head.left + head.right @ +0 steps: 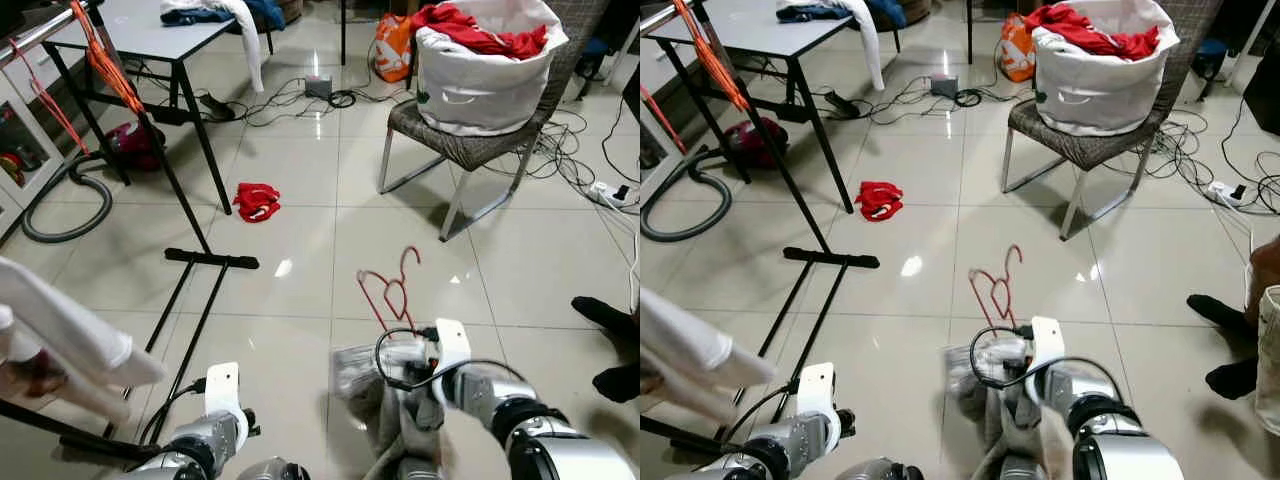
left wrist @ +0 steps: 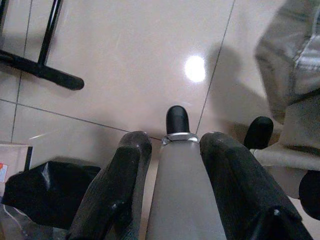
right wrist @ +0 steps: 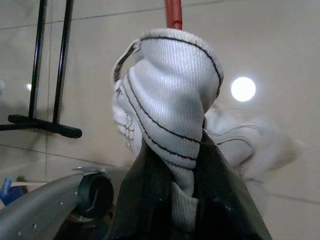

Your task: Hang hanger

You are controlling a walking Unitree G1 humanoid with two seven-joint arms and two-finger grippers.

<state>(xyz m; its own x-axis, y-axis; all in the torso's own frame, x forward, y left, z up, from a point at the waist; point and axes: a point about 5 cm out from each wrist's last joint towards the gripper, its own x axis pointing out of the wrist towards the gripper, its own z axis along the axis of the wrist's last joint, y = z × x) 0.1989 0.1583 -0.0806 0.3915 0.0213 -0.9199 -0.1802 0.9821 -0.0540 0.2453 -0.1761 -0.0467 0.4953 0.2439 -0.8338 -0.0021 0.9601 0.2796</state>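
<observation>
Low in front of the robot, short of the wicker chair (image 1: 470,150), the right gripper (image 3: 187,150) pinches a grey-white ribbed garment (image 3: 172,95) draped on a red hanger (image 1: 392,290).
Wire-thin and light, the hanger looks stiff but the cloth limp and prone to slide; holding near the hook seems safest. The left gripper (image 2: 172,145), nearer the black rack foot (image 1: 211,260), has its fingers open and empty.

no readable text, labels, brands or numbers on anything

My two silver arms with ribbed black wrist collars, white camera plates on each wrist, looping black cable over my right gripper (image 1: 420,365), thick matte-black fingers (image 2: 125,170) on my left gripper (image 2: 176,145)
</observation>
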